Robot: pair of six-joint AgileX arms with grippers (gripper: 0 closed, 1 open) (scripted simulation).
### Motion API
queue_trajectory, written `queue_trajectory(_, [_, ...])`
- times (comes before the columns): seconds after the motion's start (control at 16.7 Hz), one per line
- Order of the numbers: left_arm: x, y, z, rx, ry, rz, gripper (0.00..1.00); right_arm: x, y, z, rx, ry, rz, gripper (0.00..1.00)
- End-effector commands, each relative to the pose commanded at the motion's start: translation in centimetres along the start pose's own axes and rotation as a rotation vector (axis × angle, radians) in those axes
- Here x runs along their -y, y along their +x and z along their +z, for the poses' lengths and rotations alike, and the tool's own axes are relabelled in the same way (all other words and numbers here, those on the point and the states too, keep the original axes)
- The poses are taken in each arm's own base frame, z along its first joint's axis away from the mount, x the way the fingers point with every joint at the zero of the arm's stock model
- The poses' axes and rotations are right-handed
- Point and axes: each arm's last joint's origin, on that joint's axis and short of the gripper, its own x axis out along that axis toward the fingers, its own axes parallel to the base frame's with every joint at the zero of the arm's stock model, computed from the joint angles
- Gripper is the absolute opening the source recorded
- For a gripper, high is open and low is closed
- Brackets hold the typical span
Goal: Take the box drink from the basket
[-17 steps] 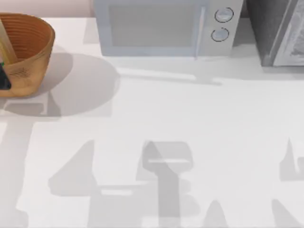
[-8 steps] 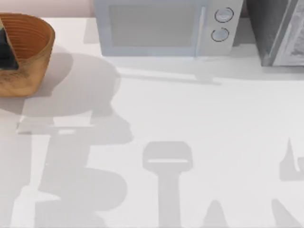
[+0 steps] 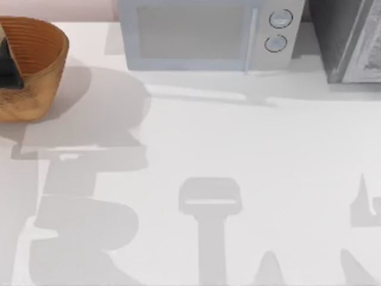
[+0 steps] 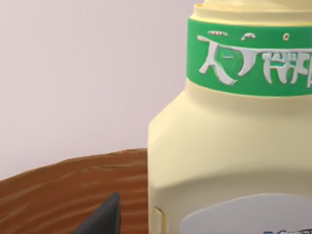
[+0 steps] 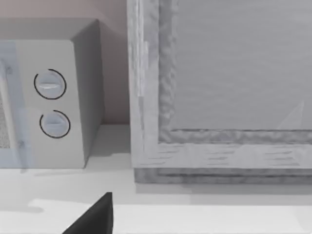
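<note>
Wicker basket (image 3: 41, 65) sits far left; the left gripper (image 3: 7, 65) is down inside at the box drink (image 4: 229, 146), finger state unclear. Next: a firm pinch, then lift.

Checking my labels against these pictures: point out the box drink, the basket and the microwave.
box drink (image 4: 229, 146): left wrist view, on its pale yellow front below the green band.
basket (image 3: 44, 59): top view, on its woven outer wall at the table's left.
microwave (image 3: 190, 33): top view, on its door window.
</note>
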Motion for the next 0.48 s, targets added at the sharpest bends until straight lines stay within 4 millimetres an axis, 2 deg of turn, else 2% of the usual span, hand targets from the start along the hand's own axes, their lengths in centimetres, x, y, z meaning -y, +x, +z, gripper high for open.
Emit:
queue_trajectory(0.12, [0.1,-0.1,0.7,0.024,0.010,-0.001,1.00,0.0,0.0,0.0,0.000,0.000,0.000,1.00])
queue_trajectory(0.24, [0.1,0.1,0.4,0.009,0.004,0.000,1.00,0.0,0.0,0.0,0.000,0.000,0.000,1.00])
queue_trajectory(0.48, [0.0,2.1,0.1,-0.001,0.000,0.000,1.00,0.0,0.0,0.0,0.000,0.000,0.000,1.00])
